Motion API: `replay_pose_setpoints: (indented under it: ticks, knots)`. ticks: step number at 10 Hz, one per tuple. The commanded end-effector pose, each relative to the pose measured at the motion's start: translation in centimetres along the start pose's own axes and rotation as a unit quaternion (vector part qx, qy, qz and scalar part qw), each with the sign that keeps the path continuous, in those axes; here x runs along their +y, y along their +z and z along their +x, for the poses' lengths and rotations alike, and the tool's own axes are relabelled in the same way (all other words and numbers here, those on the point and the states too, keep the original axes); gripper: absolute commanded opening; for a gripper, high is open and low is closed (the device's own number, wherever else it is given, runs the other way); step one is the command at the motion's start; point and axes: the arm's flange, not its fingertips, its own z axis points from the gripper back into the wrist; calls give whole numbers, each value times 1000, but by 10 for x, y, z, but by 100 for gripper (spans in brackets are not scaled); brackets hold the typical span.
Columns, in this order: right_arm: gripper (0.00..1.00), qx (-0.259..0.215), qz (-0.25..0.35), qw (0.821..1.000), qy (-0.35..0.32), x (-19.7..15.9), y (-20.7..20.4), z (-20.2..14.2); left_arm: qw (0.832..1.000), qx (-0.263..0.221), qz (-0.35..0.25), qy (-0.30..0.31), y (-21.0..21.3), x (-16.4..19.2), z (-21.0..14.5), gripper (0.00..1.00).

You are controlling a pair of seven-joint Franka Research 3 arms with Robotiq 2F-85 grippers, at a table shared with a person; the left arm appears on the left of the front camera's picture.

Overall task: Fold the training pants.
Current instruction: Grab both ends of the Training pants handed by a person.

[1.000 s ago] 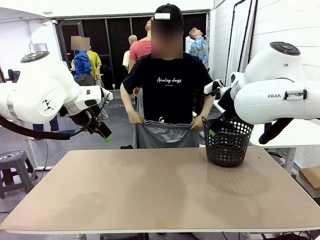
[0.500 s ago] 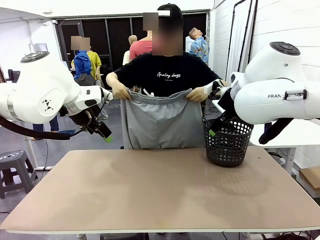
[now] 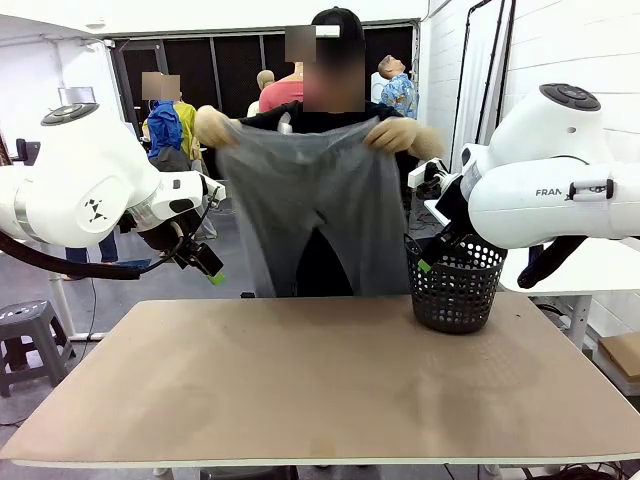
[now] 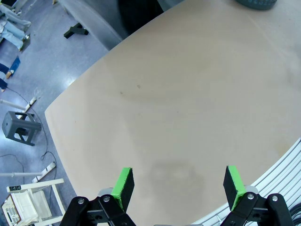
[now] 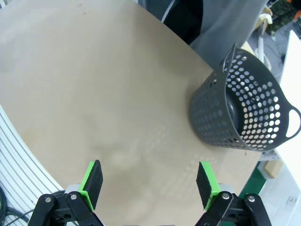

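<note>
Upper centre of the front view: a person behind the table (image 3: 300, 390) holds the light grey training pants (image 3: 300, 190) up by the waistband. One hand (image 3: 214, 126) and the other hand (image 3: 392, 132) clench its corners, and the legs hang down. A black mesh basket (image 3: 455, 290) stands at right. The left gripper (image 4: 178, 181) and right gripper (image 5: 149, 183) hover over the tabletop, jaws spread wide.

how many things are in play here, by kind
training pants: 1
black mesh basket: 1
table: 1
robot hands: 2, left hand and right hand, both open
person's hands, holding the pants up: 2
total: 7
</note>
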Motion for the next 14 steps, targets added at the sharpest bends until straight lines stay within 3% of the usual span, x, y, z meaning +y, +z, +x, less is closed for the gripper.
replay_pose_setpoints:
  ticks: [1,14]
  knots:
    - [100,-1,7,1000,0,1,-2,0,1000,0,-1,1,-1,1,0,100]
    - [100,-1,7,1000,0,1,-2,0,1000,0,-1,1,-1,1,0,100]
